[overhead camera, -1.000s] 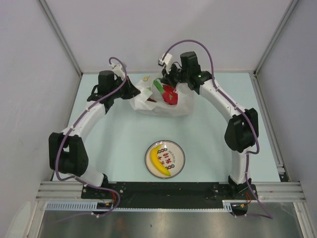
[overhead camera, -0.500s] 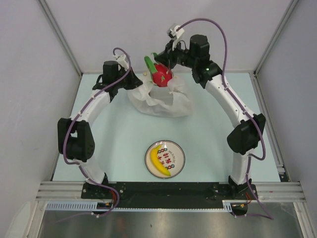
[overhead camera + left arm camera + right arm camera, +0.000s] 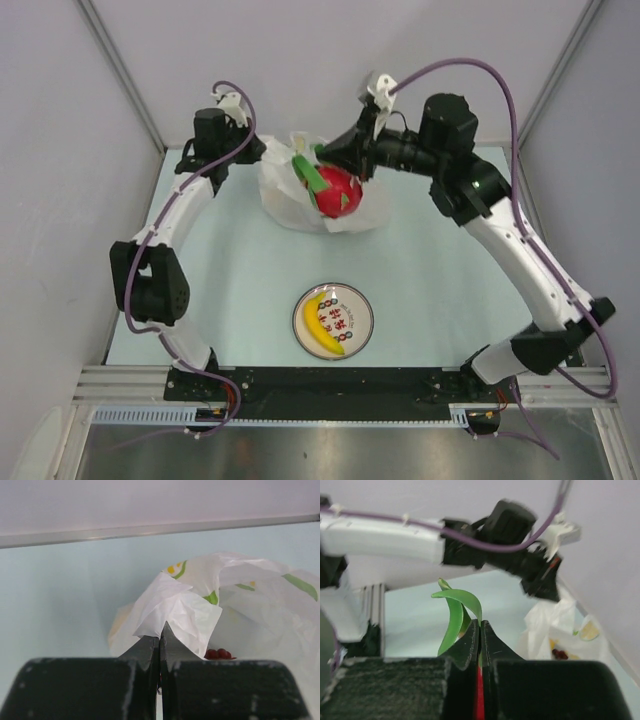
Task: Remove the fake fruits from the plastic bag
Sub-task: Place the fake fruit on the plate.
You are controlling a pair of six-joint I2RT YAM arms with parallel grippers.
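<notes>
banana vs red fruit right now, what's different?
Colour: the banana is plain yellow; the red fruit is red with green leaves.
Support: the banana lies on the plate; the red fruit hangs in the air over the plastic bag.
Grip: nothing touches the banana; the right pincer is shut on the red fruit.
Shared: both look clear of the plastic bag.
</notes>
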